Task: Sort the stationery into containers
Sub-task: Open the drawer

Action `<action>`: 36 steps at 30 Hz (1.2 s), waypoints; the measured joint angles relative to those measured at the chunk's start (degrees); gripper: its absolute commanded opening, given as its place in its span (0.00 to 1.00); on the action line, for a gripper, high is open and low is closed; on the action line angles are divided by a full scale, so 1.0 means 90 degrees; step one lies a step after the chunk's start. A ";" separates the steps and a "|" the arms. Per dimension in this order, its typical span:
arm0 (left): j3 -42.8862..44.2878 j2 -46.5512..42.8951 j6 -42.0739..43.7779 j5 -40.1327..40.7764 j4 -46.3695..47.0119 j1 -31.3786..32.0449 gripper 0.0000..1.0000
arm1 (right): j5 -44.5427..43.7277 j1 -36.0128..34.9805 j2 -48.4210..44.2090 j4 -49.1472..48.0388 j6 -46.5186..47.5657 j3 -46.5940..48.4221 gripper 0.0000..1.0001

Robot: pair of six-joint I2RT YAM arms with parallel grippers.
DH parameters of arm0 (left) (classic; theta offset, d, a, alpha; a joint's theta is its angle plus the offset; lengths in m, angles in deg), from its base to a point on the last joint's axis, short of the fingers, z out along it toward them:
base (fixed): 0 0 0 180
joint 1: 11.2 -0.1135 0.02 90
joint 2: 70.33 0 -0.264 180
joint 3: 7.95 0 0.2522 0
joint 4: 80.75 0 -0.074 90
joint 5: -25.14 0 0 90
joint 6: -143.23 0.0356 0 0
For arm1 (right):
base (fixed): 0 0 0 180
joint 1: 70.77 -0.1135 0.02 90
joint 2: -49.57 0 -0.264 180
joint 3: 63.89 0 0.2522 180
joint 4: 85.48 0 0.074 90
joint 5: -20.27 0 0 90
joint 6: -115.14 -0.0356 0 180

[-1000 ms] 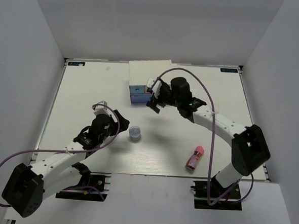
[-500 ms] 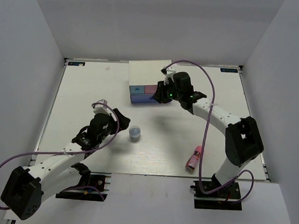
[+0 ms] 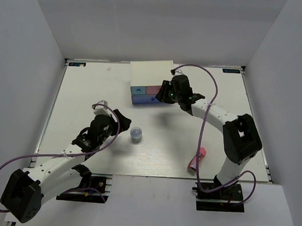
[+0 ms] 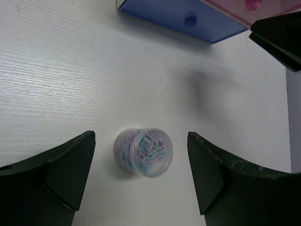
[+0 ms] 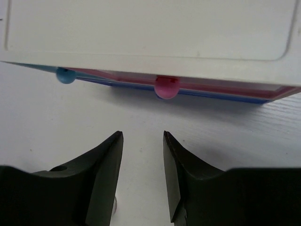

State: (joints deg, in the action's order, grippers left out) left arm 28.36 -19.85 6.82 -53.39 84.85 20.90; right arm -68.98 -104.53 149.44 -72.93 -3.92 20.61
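The small round pot (image 3: 136,134), clear and full of pastel paper clips, stands on the table. In the left wrist view the pot (image 4: 143,151) sits between the fingers of my left gripper (image 4: 141,137), which is open and does not touch it. The white drawer chest (image 3: 151,74) stands at the back centre, its drawers shut. My right gripper (image 3: 164,92) is open and empty just in front of the pink drawer knob (image 5: 167,87). The pink tube (image 3: 197,160) lies front right. No highlighters are in view.
The light blue knob (image 5: 66,75) is left of the pink one. The periwinkle drawer front (image 4: 188,21) shows beyond the pot. A purple cable crosses over the pink tube. White walls enclose the table (image 3: 91,89) on three sides.
My right gripper has swung from the chest's front left toward the right, and now faces the pink drawer. My left arm and the pot have hardly moved.
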 measured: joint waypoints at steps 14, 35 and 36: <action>0.0000 0.0250 -0.0002 0.0000 -0.0041 0.0000 0.89 | -0.0850 0.0000 0.0391 -0.0053 -0.0420 0.0245 0.50; 0.0000 0.0250 -0.0002 0.0000 -0.0041 0.0000 0.89 | -0.1202 0.0063 0.0556 -0.0736 -0.0289 0.0250 0.27; 0.0000 0.0250 -0.0002 0.0000 -0.0041 0.0000 0.89 | -0.1188 0.0070 0.0556 -0.0777 -0.0277 0.0228 0.27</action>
State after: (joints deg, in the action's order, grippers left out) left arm 28.36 -17.60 6.80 -53.39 84.48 20.90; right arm -79.67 -103.89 154.45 -79.93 -6.41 22.67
